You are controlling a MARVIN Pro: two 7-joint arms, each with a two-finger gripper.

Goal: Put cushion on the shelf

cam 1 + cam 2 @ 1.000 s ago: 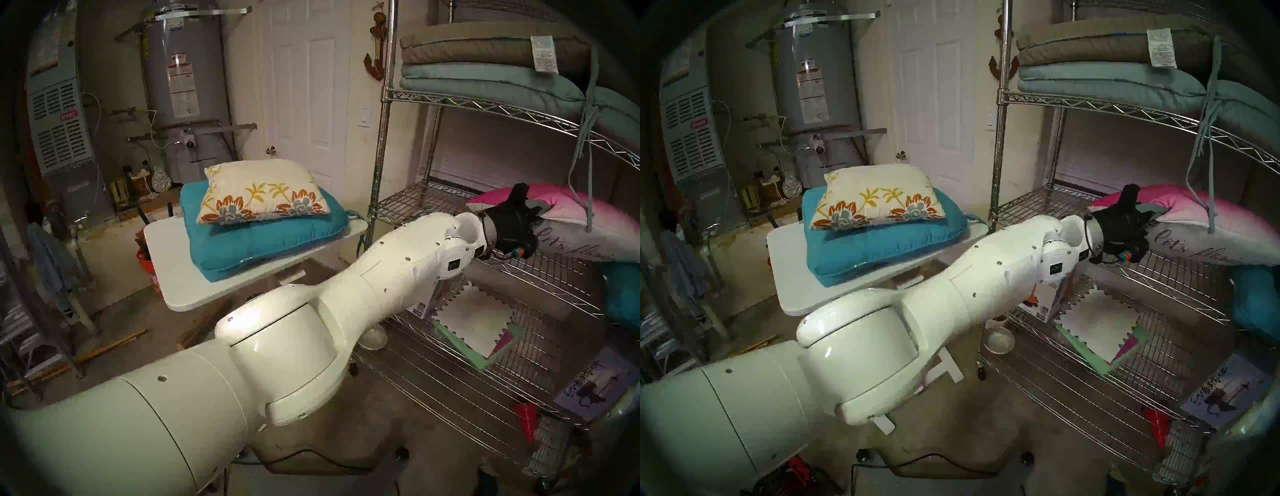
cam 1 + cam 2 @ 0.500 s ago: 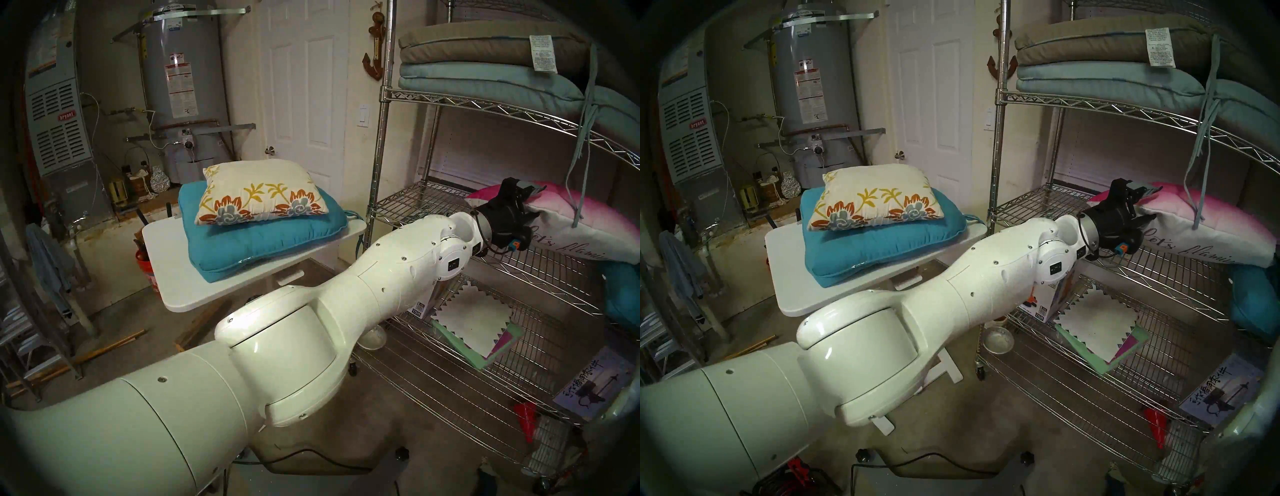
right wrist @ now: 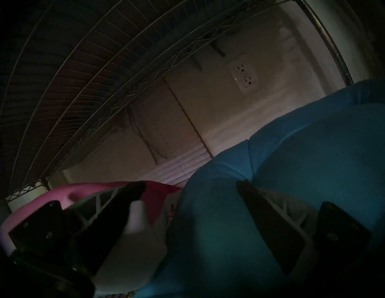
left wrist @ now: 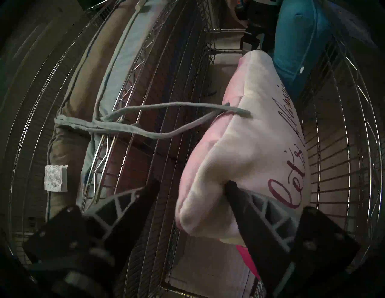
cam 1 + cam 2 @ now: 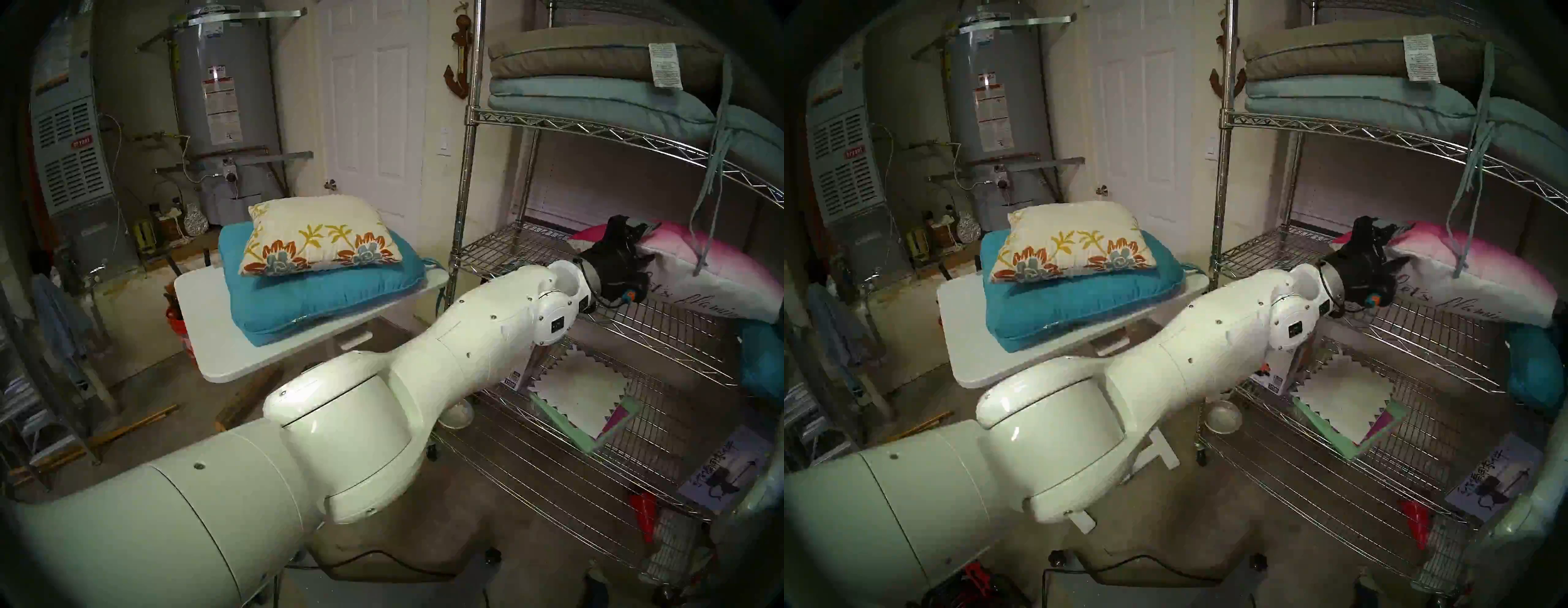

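Note:
The cushion, cream with orange-grey flowers and yellow sprigs, lies on a teal cushion on the white table, with no gripper near it. The chrome wire shelf stands to its right. My left gripper reaches into the shelf's middle tier. It is open, and one finger touches the corner of a pink-to-white pillow. My right gripper stands open, with another teal cushion between its fingers.
Folded tan and pale-blue pads fill the tier above, and their ties hang onto the pink pillow. Foam mats lie on the lower tier. A water heater and a white door stand behind the table.
My left gripper was shut on the pink pillow's corner and has opened. The pillow rests on the middle tier. The floral cushion has not moved.

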